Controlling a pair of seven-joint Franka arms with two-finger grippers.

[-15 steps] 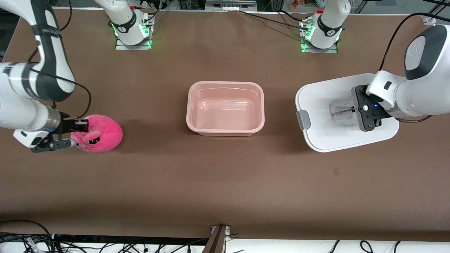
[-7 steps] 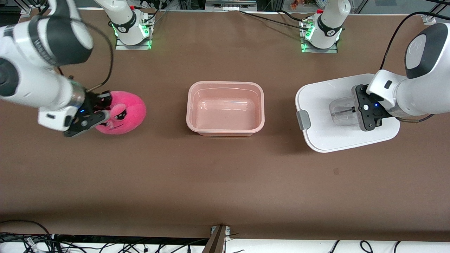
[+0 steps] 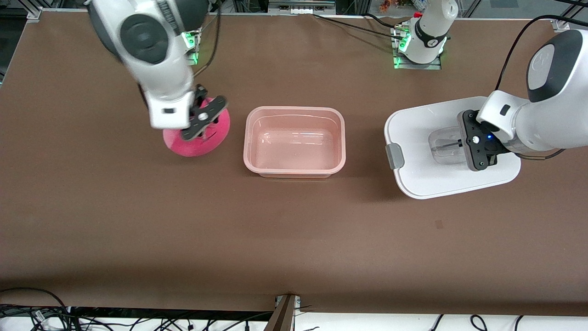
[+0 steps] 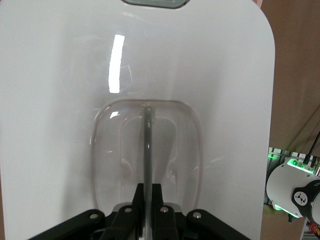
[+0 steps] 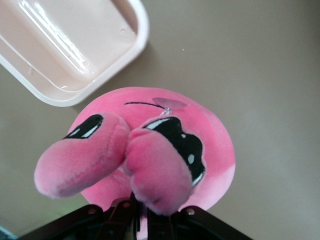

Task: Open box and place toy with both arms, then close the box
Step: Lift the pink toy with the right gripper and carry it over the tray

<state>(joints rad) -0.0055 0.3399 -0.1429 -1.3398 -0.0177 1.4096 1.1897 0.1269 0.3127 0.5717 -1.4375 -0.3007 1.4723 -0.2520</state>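
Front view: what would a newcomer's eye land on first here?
The hot-pink toy, pinched in the right pincer above the table beside the open pink box, at its right-arm end. Next, the white lid toward the left arm's end, with the left pincer shut on its clear handle.

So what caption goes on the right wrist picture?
Right gripper carries the pink toy beside the open box.
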